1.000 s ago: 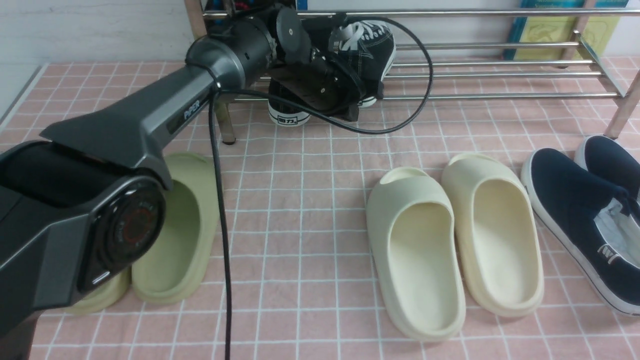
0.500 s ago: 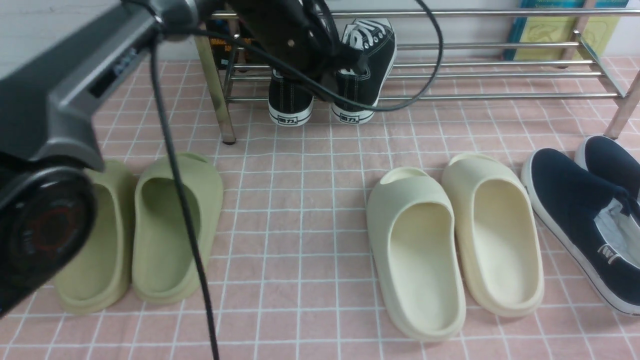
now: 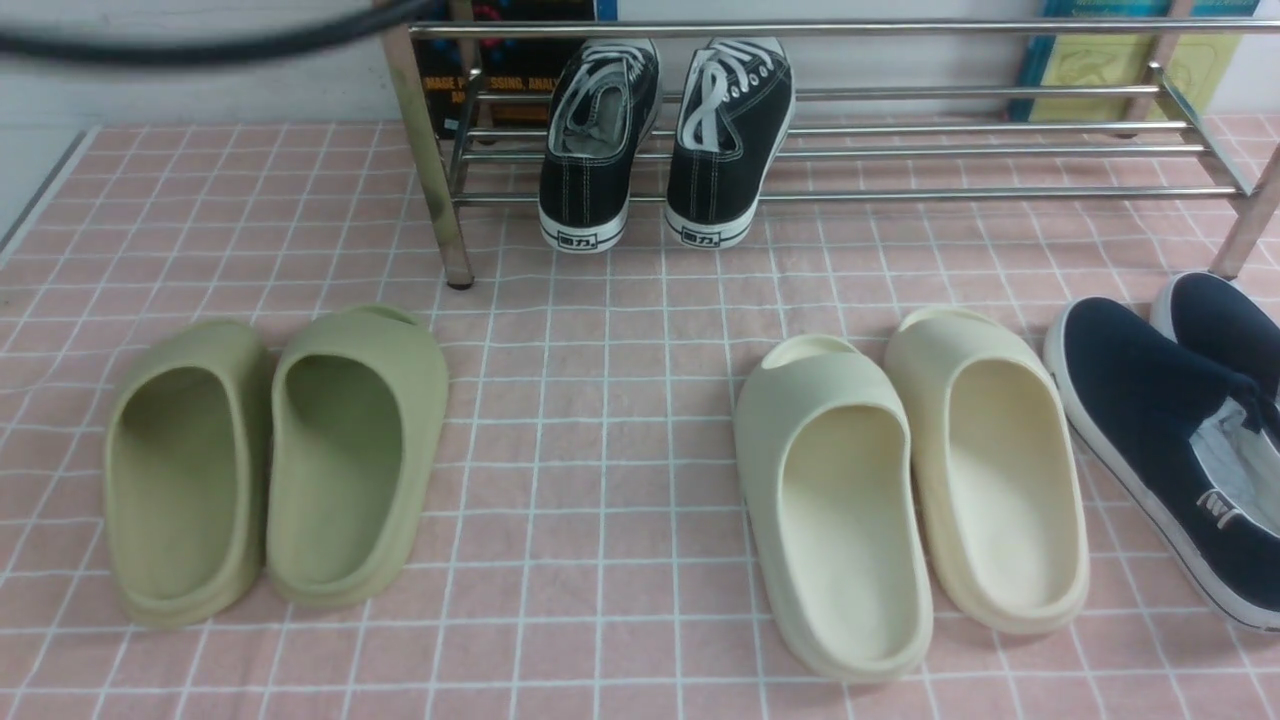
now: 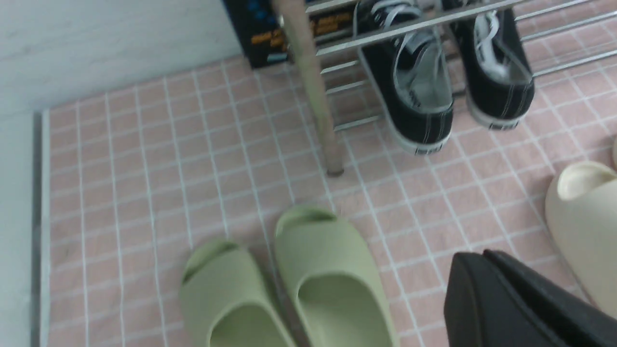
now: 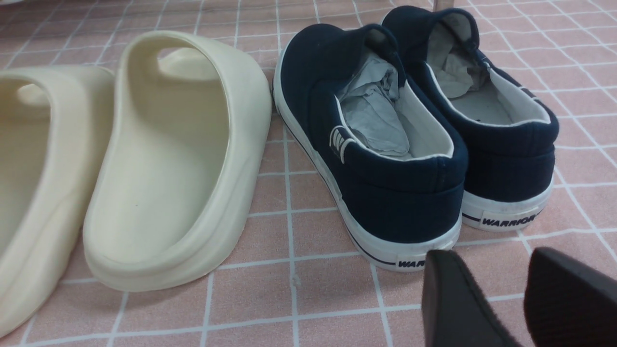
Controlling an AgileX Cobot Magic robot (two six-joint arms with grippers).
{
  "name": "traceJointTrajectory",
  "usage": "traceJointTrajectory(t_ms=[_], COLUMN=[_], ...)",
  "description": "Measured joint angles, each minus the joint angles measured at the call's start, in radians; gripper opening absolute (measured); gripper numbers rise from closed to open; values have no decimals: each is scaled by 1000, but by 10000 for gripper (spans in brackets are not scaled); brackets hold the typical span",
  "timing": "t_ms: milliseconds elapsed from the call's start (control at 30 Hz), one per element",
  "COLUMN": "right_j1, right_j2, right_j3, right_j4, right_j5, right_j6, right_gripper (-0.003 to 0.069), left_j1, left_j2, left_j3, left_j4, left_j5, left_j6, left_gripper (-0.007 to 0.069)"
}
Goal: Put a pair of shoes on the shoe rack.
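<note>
A: So, where is the pair of shoes?
B: On the shoe rack, lower tier, side by side near its left leg, heels hanging over the front rail.
A: And around it?
B: On the pink checked cloth in front are olive slides at the left and cream slides right of centre, with navy slip-ons just beside those. A blurred black cable crosses the front view's upper left corner.
A: Grippers?
B: Left gripper is pressed together, empty, above the olive slides. Right gripper is spread, empty, low behind the navy heels
</note>
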Motion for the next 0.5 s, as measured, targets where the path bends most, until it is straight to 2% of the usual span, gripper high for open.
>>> traceJointTrajectory(t_ms=[167,200,267,400,500], right_j1=[0,0,0,0,0], right_j2=[0,0,0,0,0], right_j3=[0,0,0,0,0], right_j4=[0,0,0,-1,-1], right_j5=[0,0,0,0,0], right_j6=[0,0,0,0,0], right_gripper=[240,240,240,240,240], left_j1=[0,0,0,0,0], left_j2=[-305,-426,-553,-745,-796], left_j3=[365,495,618,822,884], left_j4=[26,37,47,73,74], left_j5=[-115,-191,-235,-278,-287], left_j6=[-127,-188,-236,-329,-338], left_gripper=[5,5,5,5,5])
